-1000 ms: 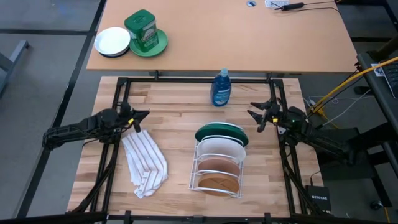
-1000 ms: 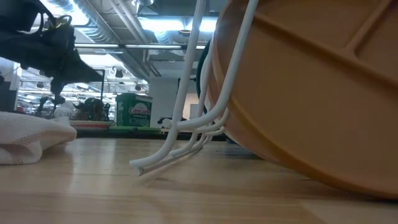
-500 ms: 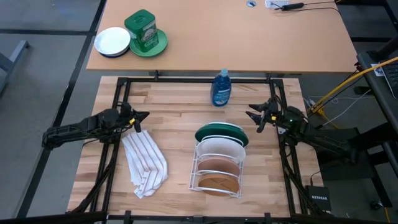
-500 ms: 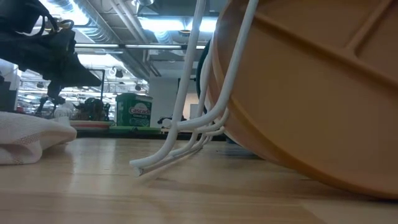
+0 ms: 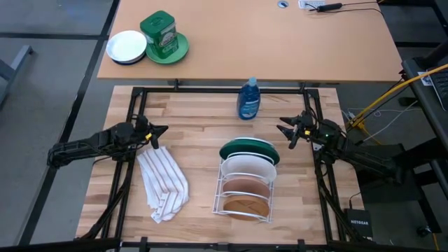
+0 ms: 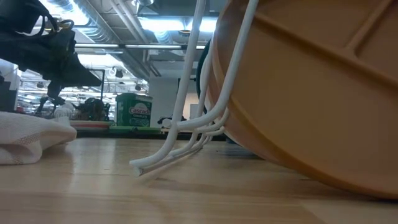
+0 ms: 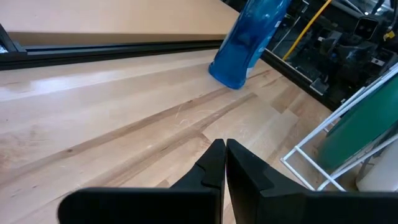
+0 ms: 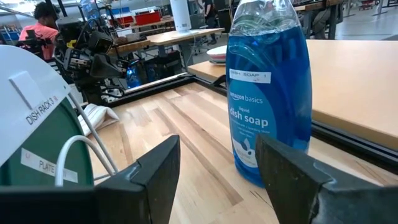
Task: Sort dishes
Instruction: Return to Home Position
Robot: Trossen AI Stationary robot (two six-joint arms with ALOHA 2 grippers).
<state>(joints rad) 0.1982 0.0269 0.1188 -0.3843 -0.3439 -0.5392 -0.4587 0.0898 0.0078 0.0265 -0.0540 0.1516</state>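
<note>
Four plates stand on edge in a white wire rack (image 5: 221, 190) at the table's middle: dark green (image 5: 248, 148) at the far end, then white (image 5: 248, 166), salmon pink (image 5: 244, 185) and brown wood-like (image 5: 243, 205) nearest; the brown plate (image 6: 311, 93) fills the low view. My left gripper (image 5: 158, 133) (image 7: 225, 147) hovers left of the rack, fingers shut and empty, above the towel's far end. My right gripper (image 5: 288, 132) (image 8: 217, 149) hangs right of the rack, open and empty, facing the soap bottle.
A blue dish soap bottle (image 5: 248, 98) (image 8: 267, 93) stands beyond the rack. A striped white towel (image 5: 162, 183) lies crumpled left of the rack. On the far table sit a small white dish (image 5: 127, 46) and a green tin on a green plate (image 5: 164, 36). Black frame rails border the wooden board.
</note>
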